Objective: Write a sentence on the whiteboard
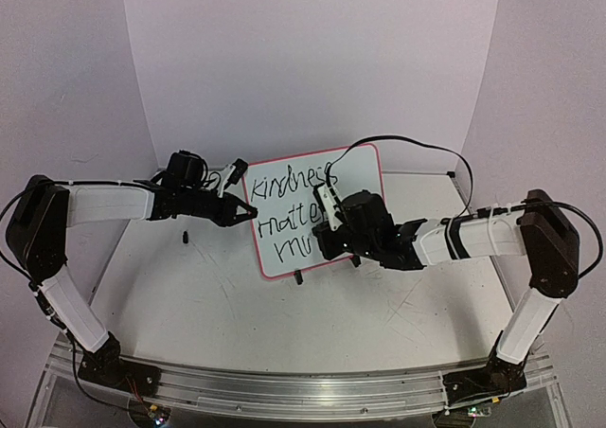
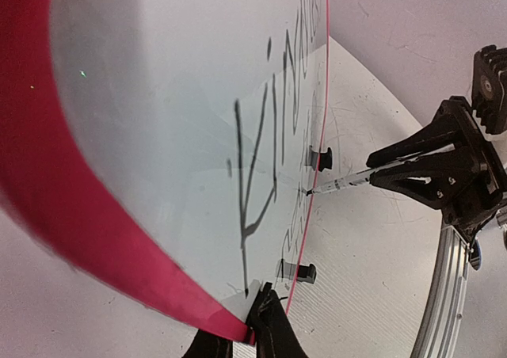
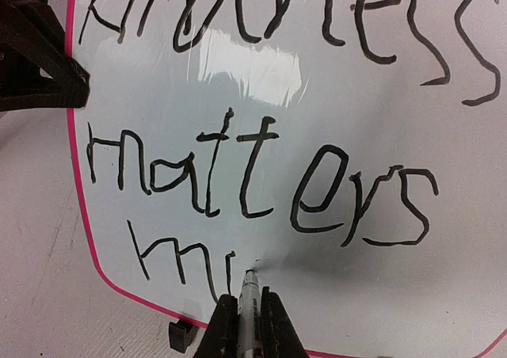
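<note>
The right arm [image 1: 379, 231] hides the sentence [image 1: 284, 184] at its line ends; the whiteboard [image 2: 79, 215] rim's near corner is blurred.

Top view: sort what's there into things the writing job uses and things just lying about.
In use: whiteboard, its edge clamped by the left gripper; sentence, third line unfinished; marker in the right gripper.
Lying about: small black piece on the table near the left arm, too small to identify.

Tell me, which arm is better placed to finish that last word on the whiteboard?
The right one. The right fingers grip the marker, its tip at the whiteboard just after "mu"; the left fingers are clamped on the board's edge, steadying it.
</note>
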`<action>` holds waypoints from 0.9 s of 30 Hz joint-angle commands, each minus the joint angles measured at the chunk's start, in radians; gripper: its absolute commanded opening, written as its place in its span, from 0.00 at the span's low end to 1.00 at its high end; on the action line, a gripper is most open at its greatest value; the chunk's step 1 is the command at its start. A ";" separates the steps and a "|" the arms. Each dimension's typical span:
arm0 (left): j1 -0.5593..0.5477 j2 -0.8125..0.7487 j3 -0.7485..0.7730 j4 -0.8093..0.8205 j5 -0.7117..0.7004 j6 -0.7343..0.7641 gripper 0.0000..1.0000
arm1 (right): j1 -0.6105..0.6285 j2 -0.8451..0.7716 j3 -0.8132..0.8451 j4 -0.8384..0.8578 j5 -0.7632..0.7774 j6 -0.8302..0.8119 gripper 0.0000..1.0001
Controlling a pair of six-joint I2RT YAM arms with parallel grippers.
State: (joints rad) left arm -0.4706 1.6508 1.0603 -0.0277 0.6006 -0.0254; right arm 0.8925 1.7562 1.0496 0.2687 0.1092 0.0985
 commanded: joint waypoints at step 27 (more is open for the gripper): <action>0.016 0.031 0.017 -0.045 -0.249 0.104 0.00 | -0.027 -0.038 -0.045 0.026 0.013 0.032 0.00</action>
State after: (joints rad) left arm -0.4706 1.6508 1.0603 -0.0277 0.5995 -0.0250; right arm 0.8814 1.7421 1.0426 0.2857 0.1097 0.1096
